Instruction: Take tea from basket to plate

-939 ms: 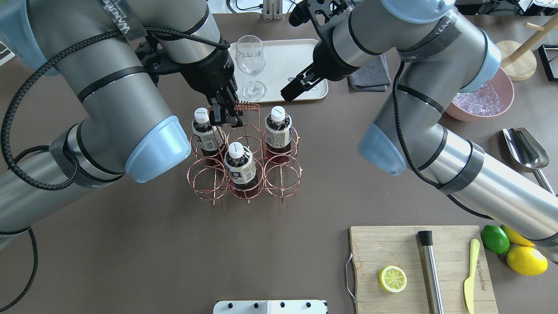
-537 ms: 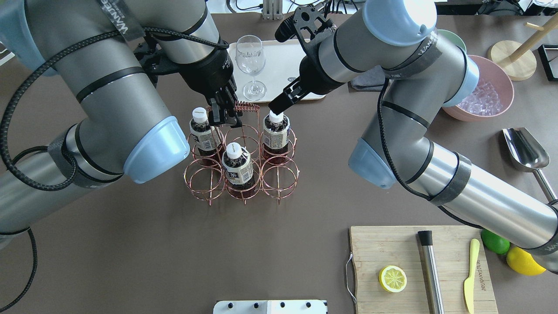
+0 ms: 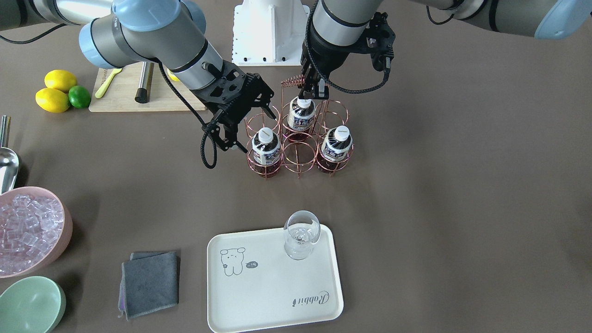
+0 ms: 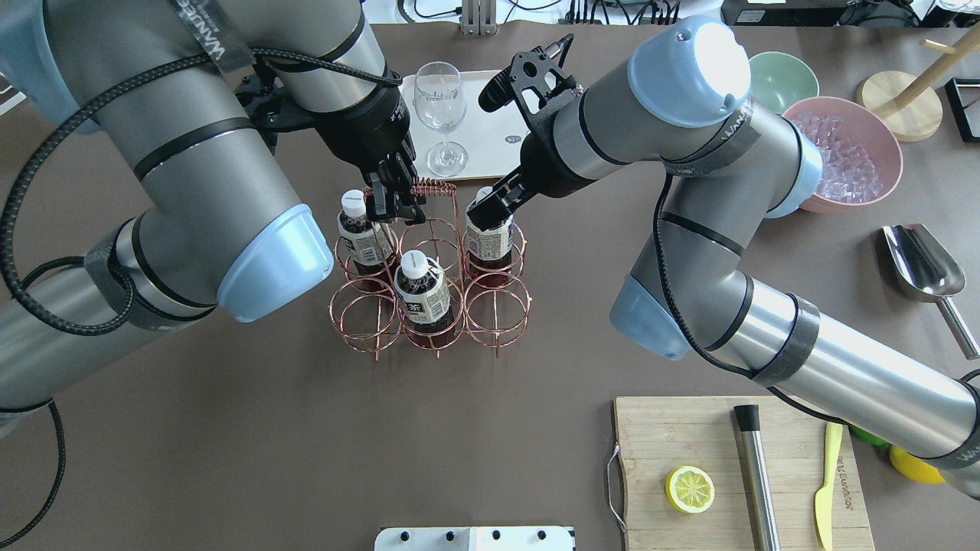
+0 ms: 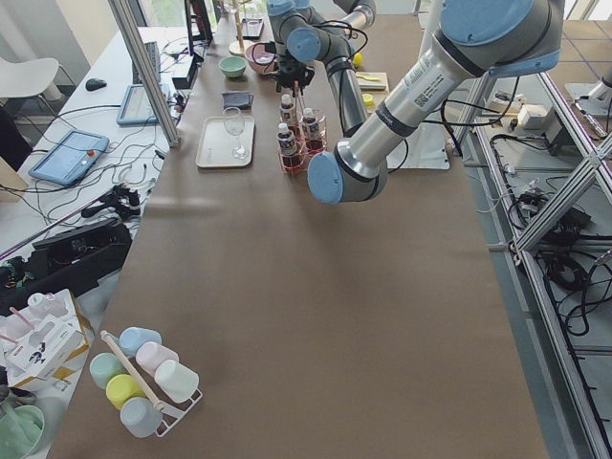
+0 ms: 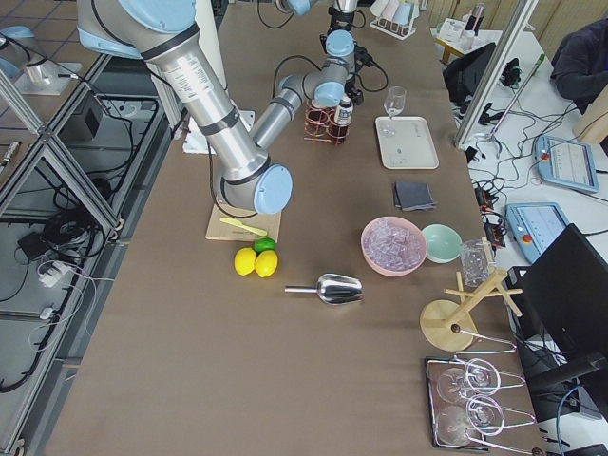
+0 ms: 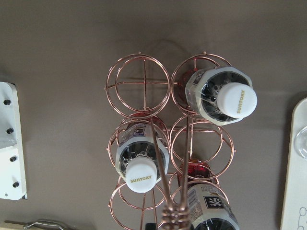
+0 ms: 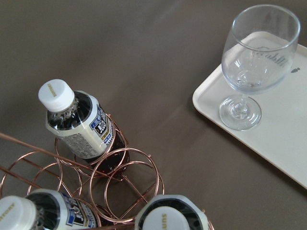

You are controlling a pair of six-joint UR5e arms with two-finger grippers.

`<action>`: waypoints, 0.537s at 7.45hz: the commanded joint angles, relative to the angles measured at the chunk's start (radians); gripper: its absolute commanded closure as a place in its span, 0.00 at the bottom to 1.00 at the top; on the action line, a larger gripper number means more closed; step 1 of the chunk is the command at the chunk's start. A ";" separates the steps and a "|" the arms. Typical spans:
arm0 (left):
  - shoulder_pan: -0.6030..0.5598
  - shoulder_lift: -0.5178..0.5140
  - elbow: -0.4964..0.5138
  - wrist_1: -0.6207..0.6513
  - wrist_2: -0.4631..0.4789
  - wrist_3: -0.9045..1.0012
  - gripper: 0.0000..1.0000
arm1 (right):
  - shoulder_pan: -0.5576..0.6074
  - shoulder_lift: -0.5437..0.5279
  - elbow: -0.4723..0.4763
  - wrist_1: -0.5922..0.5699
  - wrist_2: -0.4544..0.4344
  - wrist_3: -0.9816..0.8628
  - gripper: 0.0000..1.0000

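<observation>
Three tea bottles stand in the copper wire basket [image 4: 429,306]: one rear left [image 4: 360,237], one front middle [image 4: 419,295], one rear right [image 4: 490,241]. My left gripper [image 4: 392,203] is shut on the basket's coiled handle [image 4: 429,186]; it also shows in the front-facing view [image 3: 311,92]. My right gripper [image 4: 484,213] is open and sits low over the rear right bottle's cap, its fingers on either side of that bottle [image 3: 266,148]. The cream plate [image 3: 273,296] lies beyond the basket and carries a clear glass [image 3: 301,236].
A pink bowl of ice [image 4: 850,153] and a mint-green bowl [image 4: 781,76] stand to the right of the plate. A grey cloth [image 3: 150,282] lies beside it. A metal scoop [image 4: 922,264] and a cutting board [image 4: 735,474] with lemon half, muddler and knife are at the near right.
My right gripper has moved from above the plate's edge left and down to the rear right bottle's cap. My left gripper still grips the handle; the basket shifted slightly.
</observation>
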 commanded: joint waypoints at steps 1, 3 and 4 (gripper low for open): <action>0.003 0.000 -0.001 -0.002 -0.001 -0.002 1.00 | -0.008 -0.012 0.004 0.002 -0.004 -0.004 0.19; 0.003 0.002 -0.003 -0.002 -0.001 -0.002 1.00 | -0.008 -0.011 0.005 0.002 -0.006 -0.004 0.36; 0.004 0.002 -0.001 -0.002 -0.001 -0.002 1.00 | -0.008 -0.010 0.007 0.002 -0.004 -0.004 0.41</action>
